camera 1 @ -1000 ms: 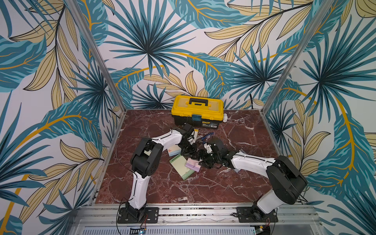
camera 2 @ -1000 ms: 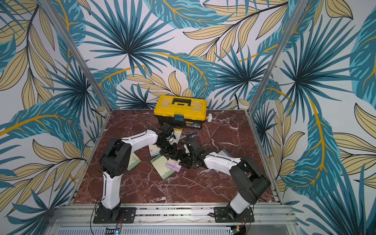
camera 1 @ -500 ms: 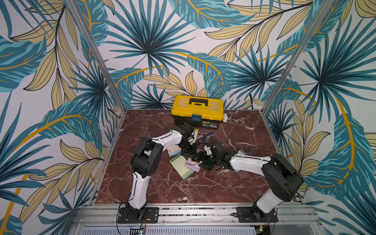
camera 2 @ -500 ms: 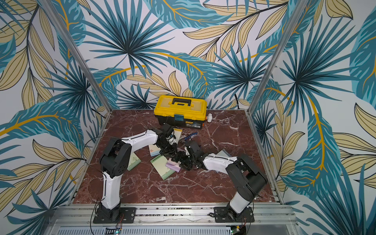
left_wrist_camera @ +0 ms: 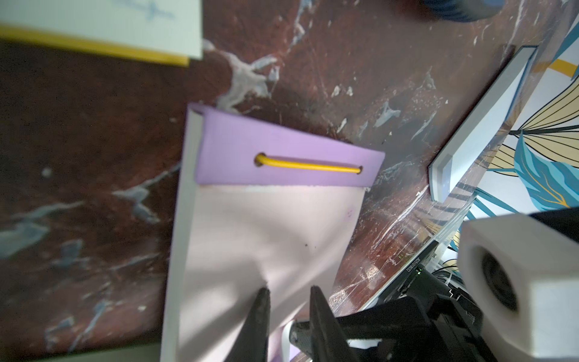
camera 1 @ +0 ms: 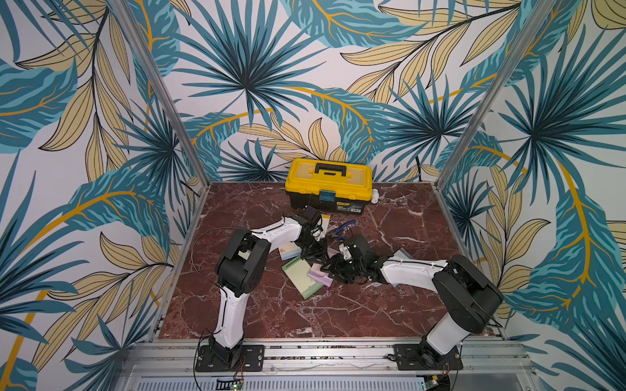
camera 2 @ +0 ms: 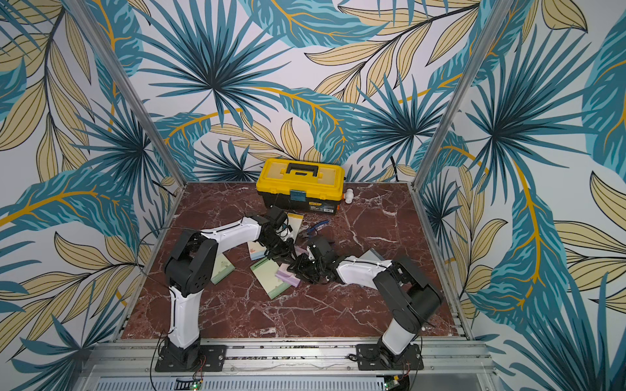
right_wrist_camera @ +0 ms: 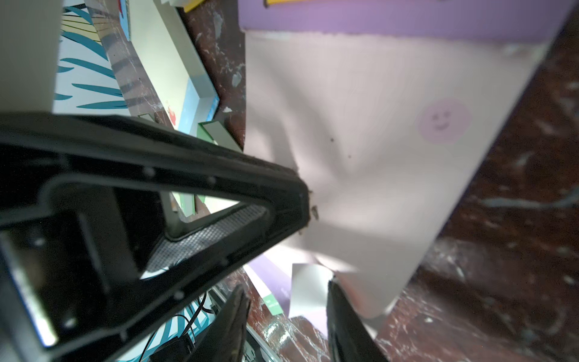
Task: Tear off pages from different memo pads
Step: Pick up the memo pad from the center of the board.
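L end effector [left_wrist_camera: 289, 290] barely parted on lilac pad [left_wrist_camera: 247, 141], R end effector [right_wrist_camera: 286, 283] parted round page [right_wrist_camera: 376, 125]; red-marble table [camera 1: 338, 315], leaf-print walls [camera 1: 244, 84].

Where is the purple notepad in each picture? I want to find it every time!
In a top view: purple notepad mid-table, partly hidden.
In a top view: purple notepad beside the green notepad.
Left wrist: purple notepad fills the middle, yellow band across.
Right wrist: purple notepad close up, smiley face.
Shared landmark: the red marble table.

Even light is filling both top views; wrist views are blurring, perhaps from motion, shadow pooling beside the left gripper [left_wrist_camera: 289, 291].
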Controlling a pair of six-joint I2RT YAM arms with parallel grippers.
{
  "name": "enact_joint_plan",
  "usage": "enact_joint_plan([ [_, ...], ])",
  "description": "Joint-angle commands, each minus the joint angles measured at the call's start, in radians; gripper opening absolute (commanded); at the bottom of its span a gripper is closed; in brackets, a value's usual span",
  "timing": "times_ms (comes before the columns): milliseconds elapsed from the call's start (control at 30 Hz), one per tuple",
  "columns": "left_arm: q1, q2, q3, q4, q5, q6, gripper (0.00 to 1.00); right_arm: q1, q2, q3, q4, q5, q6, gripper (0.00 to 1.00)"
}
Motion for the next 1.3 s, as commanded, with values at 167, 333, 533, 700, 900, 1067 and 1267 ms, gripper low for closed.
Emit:
enact_joint_plan([
  [167,0.001,-0.002,-0.029,0.005,-0.029,-0.003,0.25,0.019,0.018,0.012,-0.096,0.027,-0.023,0.16],
  [333,0.004,-0.023,-0.037,0.019,-0.017,-0.005,0.25,0.024,0.025,0.029,-0.126,0.031,-0.042,0.13],
  [533,0.044,-0.188,-0.081,0.05,-0.023,-0.072,0.22,0.024,0.042,0.026,-0.128,0.041,-0.061,0.12],
  [700,0.004,-0.308,-0.133,0.015,-0.063,-0.105,0.17,0.024,0.049,0.028,-0.093,0.023,-0.056,0.07],
  [900,-0.061,-0.322,-0.184,-0.057,-0.125,-0.122,0.12,0.024,0.004,0.016,-0.076,0.024,-0.032,0.06],
  [1067,-0.107,-0.322,-0.206,-0.05,-0.118,-0.142,0.09,0.022,-0.043,-0.007,-0.079,0.056,0.014,0.06],
  [1267,-0.138,-0.281,-0.219,-0.051,-0.133,-0.146,0.08,0.022,-0.06,-0.05,-0.035,0.079,0.081,0.08],
])
